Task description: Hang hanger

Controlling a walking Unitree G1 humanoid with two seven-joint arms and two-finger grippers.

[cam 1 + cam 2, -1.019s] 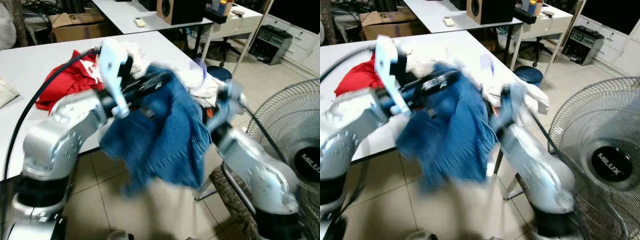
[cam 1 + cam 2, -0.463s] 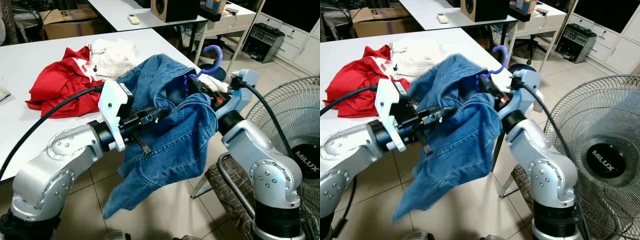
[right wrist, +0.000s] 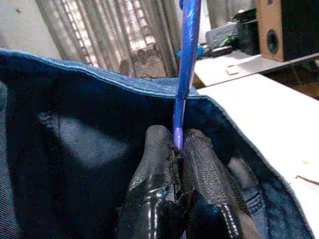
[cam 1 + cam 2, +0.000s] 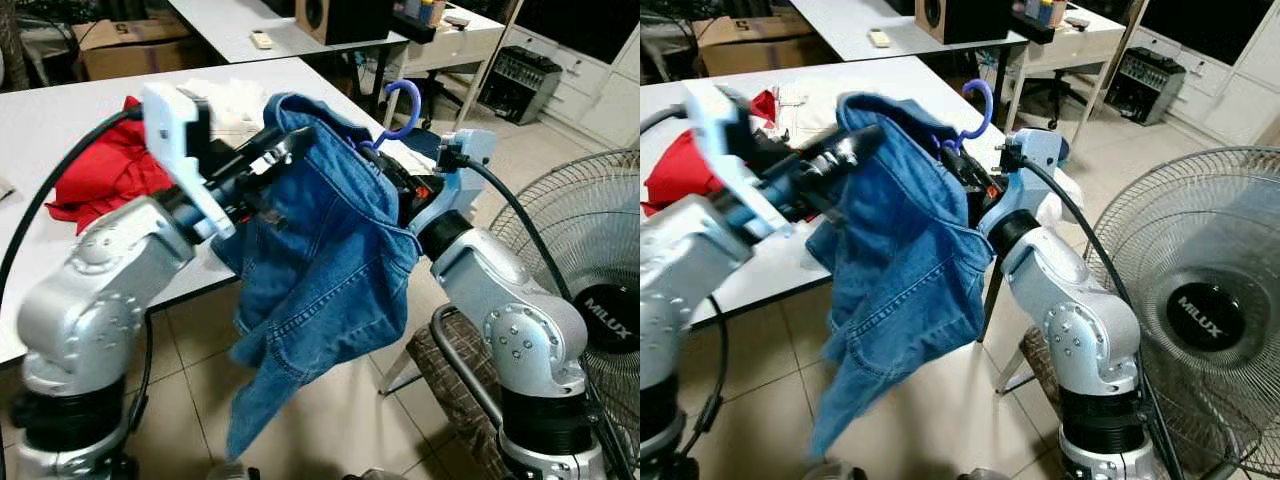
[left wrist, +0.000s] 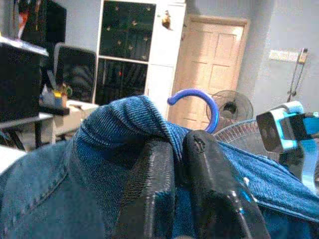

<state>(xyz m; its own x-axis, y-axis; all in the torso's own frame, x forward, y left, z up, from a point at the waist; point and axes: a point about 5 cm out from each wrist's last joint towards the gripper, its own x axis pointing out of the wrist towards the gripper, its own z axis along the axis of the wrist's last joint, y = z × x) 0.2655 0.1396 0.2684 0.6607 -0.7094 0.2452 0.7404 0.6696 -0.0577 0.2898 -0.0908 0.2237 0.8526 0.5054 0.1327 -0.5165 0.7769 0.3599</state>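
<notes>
Lifting clear of the counter (image 4: 60,130), the denim jacket (image 4: 320,260) now hung higher than half a second earlier, its collar bunched at about eleven o'clock from the robot and its hem swinging free over the tiled floor (image 4: 190,360). The left claw (image 5: 178,164) was pressed together on a fold of the collar. The right claw (image 3: 175,149) pinched the stem of the blue hanger (image 4: 398,108), whose hook poked up out of the neck opening, whereas before it sat lower, at the counter's edge. That suggested the hanger was seated in the garment and the pair could be carried to a rail; no rail was visible here, so hanging was not yet done.

Room was tight. A standing fan (image 4: 590,290) stood close at two o'clock, beside the right arm. The counter's corner lay at twelve o'clock just behind the jacket, with a red garment (image 4: 105,170) and a white one (image 4: 805,100) on it. Open floor lay below.
</notes>
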